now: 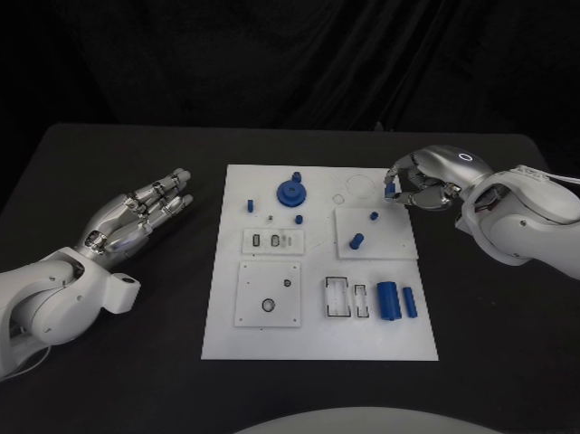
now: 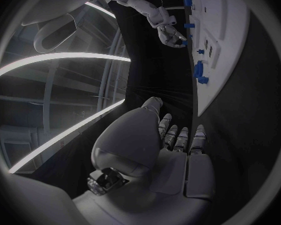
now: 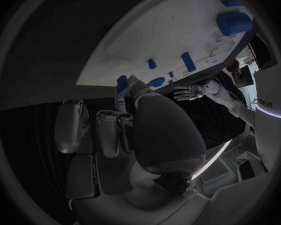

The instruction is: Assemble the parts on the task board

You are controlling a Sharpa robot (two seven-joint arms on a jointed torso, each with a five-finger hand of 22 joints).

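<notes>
A: Which hand is nearer the work?
B: The right hand [image 1: 418, 185], upper right of the head frame, over the task board [image 1: 318, 339] at its top right corner. Its fingers are curled and pinch a small blue part [image 3: 122, 83]; the right wrist view shows it at the fingertips.
A: Left hand?
B: The left hand [image 1: 139, 215] is at left of the frame, off the board's left edge, over the desk [image 1: 94, 154], fingers straight and apart, holding nothing.
A: Where do the other parts sit from the right hand?
B: Lower left of it. The blue peg [image 1: 356, 240] on the raised white square is nearest, tilted. The round blue knob [image 1: 291, 191] is to its left, near the board's top edge. Two long blue bars [image 1: 395, 300] lie at lower right of the board, long axes running up-down the frame.
A: Target socket?
B: Cannot tell.
</notes>
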